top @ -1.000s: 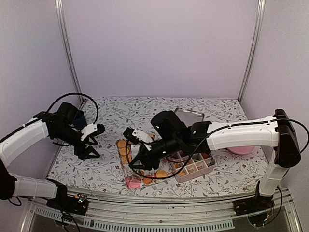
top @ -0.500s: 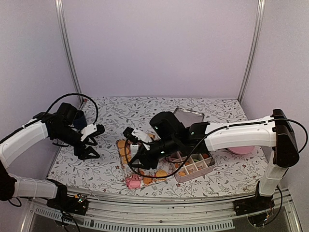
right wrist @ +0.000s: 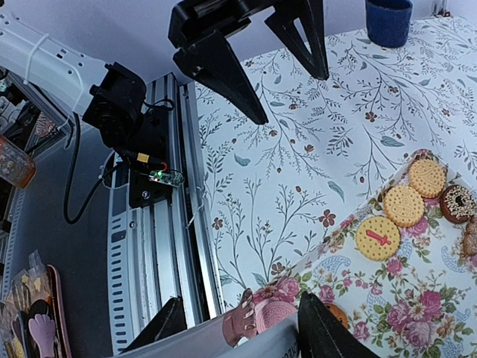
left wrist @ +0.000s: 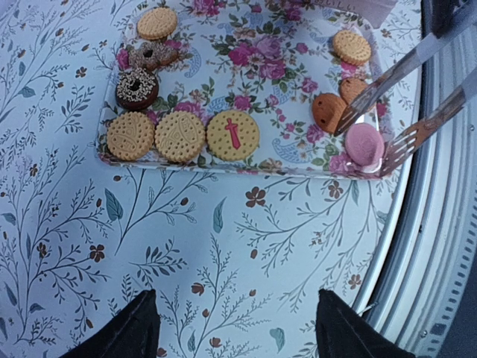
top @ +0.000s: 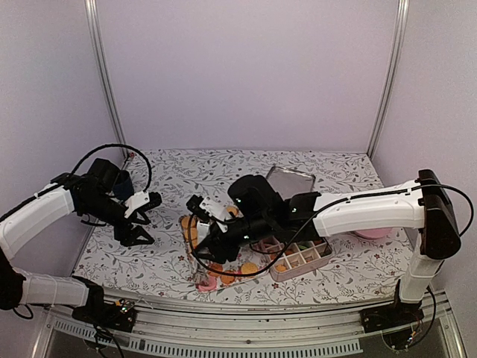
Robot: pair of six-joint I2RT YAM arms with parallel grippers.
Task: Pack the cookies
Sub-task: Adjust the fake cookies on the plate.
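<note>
Straddling pink cookie [left wrist: 364,144] at tray [left wrist: 291,89] edge, tongs [left wrist: 406,68].

Holds left gripper [top: 151,220] spread wide, pointing 3 o'clock; reaches across toward 9 o'clock with right gripper [top: 207,242] opening around tongs [left wrist: 406,72].

A lab robot cell: plain lilac wall panels [top: 246,74] and silver metal corner posts [top: 103,74] enclose a floral-clothed table [top: 223,168], a slotted aluminium rail [top: 261,335] running along the table's near edge.
</note>
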